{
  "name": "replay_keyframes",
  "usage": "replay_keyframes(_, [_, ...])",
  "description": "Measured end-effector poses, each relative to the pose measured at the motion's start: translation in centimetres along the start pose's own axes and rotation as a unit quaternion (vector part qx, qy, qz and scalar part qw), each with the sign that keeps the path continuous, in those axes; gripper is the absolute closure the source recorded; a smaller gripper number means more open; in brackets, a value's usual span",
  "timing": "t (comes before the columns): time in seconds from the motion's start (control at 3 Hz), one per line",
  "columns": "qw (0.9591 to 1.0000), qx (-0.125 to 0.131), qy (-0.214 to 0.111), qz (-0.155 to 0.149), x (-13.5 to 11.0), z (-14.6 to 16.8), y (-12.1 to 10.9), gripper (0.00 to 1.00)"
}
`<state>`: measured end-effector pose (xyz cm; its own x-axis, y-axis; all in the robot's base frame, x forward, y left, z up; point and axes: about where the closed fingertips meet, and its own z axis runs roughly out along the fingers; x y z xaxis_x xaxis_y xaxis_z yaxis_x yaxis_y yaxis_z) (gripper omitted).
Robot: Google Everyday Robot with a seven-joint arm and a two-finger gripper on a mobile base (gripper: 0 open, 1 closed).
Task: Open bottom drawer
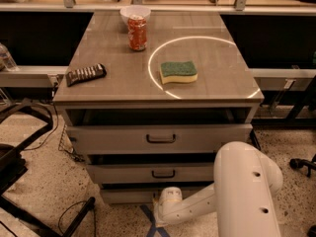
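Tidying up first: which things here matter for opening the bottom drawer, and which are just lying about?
Job: bottom drawer; gripper, low in front of it.
Lying about: red can, white bowl, green sponge, dark packet, on the cabinet top.

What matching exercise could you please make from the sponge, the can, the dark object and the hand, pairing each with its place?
1 sponge
2 can
3 dark object
4 hand

A low, in front of the bottom drawer
B near the left edge of the top
C inside the light ring
D beside the white bowl

Pairs: 1-C, 2-D, 3-B, 4-A.
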<state>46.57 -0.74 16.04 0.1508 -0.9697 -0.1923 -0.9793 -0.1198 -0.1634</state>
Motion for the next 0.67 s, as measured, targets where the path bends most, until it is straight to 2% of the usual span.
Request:
replay_keyframes(0.33, [1.0000, 0.000, 0.000, 0.000, -0.09, -0.44, -0.06, 0.80])
replay_keyframes(0.67, [1.0000, 0.000, 0.000, 0.000, -0.09, -0.44, -0.06, 1.00])
